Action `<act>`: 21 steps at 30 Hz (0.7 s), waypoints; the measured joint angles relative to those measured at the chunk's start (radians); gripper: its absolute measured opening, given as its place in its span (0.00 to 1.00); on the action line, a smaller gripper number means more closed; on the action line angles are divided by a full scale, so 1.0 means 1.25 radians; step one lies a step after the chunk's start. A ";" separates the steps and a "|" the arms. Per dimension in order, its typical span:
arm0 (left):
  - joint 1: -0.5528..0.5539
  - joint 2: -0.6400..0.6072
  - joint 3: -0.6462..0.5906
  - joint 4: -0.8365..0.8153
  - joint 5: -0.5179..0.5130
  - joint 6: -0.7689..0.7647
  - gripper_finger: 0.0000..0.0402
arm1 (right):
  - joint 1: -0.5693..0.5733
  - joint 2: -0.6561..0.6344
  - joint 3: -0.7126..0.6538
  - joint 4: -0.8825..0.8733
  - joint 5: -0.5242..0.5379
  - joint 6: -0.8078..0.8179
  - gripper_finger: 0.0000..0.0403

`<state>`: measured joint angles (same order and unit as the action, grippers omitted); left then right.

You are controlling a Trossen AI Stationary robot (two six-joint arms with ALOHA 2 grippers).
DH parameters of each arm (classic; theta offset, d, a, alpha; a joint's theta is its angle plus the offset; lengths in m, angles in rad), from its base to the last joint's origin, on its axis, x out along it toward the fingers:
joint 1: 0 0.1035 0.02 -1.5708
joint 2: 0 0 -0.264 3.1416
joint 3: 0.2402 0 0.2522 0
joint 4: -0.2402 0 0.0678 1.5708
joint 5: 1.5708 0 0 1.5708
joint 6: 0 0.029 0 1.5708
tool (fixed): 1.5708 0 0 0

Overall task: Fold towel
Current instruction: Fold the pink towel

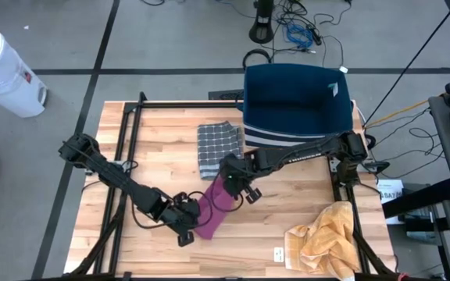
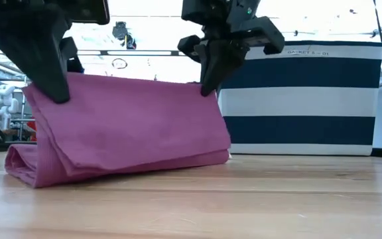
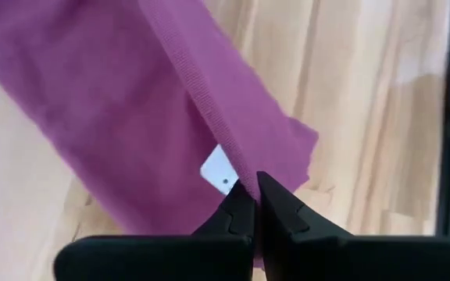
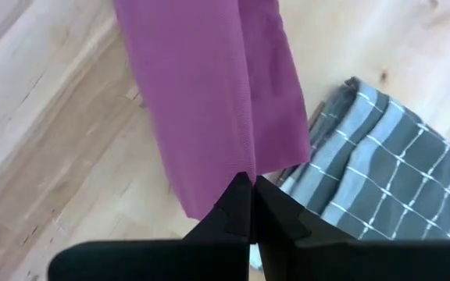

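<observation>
Centre-frame on the wooden table [image 1: 131, 129], the folded magenta towel [image 1: 214, 207] runs diagonally from lower left to upper right; the left gripper [image 1: 187, 221] and right gripper [image 1: 230, 186] each pinch an upper corner, jaws closed on cloth.

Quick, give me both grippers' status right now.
Left gripper: shut on the purple towel, pinching one top corner.
Right gripper: shut on the purple towel, pinching the other top corner.

The striped navy-and-white basket [image 2: 310, 99] carries small white lettering along its top band, but only part of it reads, roughly "BASKET". A small white tag [image 3: 221, 173] on the purple towel [image 3: 131, 117] shows no legible words.
</observation>
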<state>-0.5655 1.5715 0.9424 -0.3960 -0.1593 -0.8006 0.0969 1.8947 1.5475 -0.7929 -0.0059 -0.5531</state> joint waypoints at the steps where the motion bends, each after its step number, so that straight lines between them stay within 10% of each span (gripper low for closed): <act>1: 0.000 0.000 0.000 -0.010 -0.004 -0.004 0.00 | -0.003 0.004 0.000 0.003 -0.004 0.001 0.00; 21: 0.031 0.024 0.000 -0.186 -0.007 -0.093 0.00 | -0.047 0.129 0.000 0.147 -0.015 -0.031 0.00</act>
<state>-0.5273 1.6010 0.9421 -0.6282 -0.1676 -0.9165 0.0376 2.0558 1.5471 -0.6086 -0.0244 -0.5915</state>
